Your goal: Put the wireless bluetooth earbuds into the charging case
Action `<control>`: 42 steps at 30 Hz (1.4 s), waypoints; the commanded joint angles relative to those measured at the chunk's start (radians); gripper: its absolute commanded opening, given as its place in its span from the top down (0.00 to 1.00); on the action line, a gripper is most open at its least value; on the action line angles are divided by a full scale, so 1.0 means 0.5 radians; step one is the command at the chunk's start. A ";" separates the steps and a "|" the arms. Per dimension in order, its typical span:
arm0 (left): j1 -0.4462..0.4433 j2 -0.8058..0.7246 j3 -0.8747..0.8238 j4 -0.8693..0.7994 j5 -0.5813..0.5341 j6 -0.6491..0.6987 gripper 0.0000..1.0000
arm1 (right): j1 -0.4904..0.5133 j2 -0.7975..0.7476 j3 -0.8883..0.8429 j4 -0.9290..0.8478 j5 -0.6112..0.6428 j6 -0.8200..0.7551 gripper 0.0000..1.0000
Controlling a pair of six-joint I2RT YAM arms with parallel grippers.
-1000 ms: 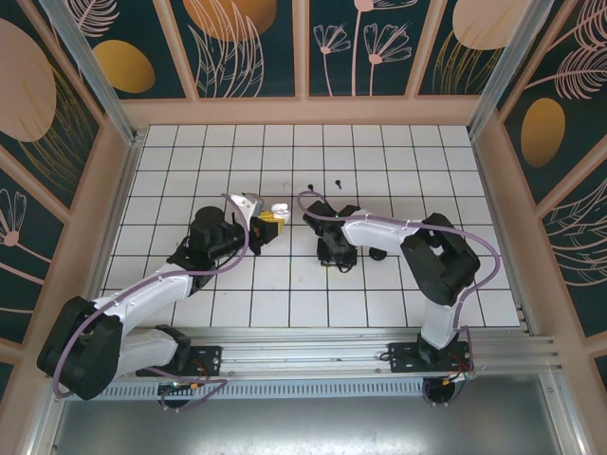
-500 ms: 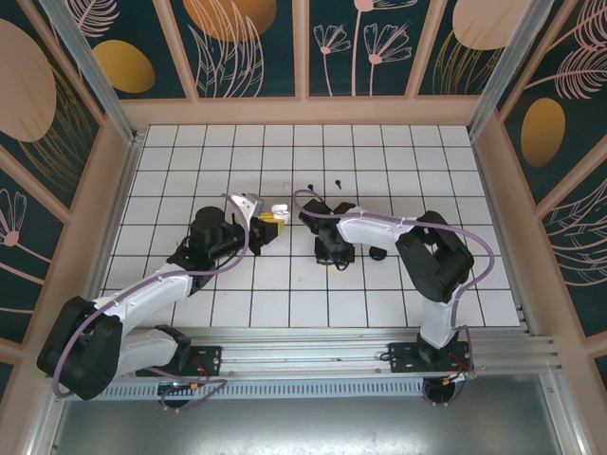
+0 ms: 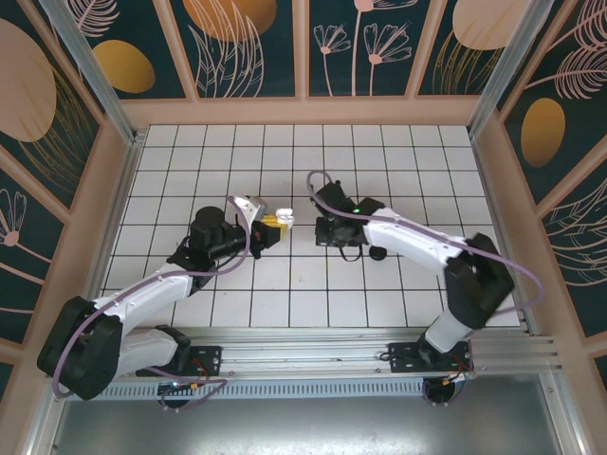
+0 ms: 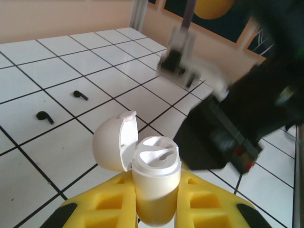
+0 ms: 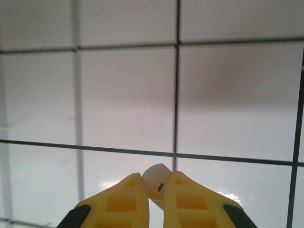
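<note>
Left gripper is clenched on the white charging case, its yellow fingers pressing the case body from either side and holding it upright above the tiled table, left of centre. The case lid is swung open to the far side and the moulded pockets inside face up. Right gripper, just right of the case, is pinched nearly shut, with a small white piece bearing a dark slit caught between its yellow tips; I cannot tell what that piece is. Both black earbuds lie loose on the tiles on the far side of the case, near each other, touched by neither gripper.
</note>
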State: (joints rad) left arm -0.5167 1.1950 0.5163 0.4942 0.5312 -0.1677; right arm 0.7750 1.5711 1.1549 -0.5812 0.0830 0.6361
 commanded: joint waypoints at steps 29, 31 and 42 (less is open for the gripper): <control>-0.007 -0.055 0.171 0.275 0.711 0.097 0.93 | -0.160 -0.672 -0.174 1.197 -1.635 -0.553 0.97; -0.006 -0.057 0.170 0.337 0.722 0.038 0.93 | -0.145 -0.678 -0.186 1.225 -1.621 -0.560 0.97; -0.007 -0.064 0.069 0.745 0.685 -0.279 0.94 | -0.073 -0.726 -0.250 1.341 -1.402 -0.593 0.96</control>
State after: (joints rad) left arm -0.5167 1.1835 0.5629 0.7609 0.8639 -0.2573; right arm 0.7284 1.2331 1.0382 0.0387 -0.6521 0.3691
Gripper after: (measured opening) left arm 0.143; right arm 0.065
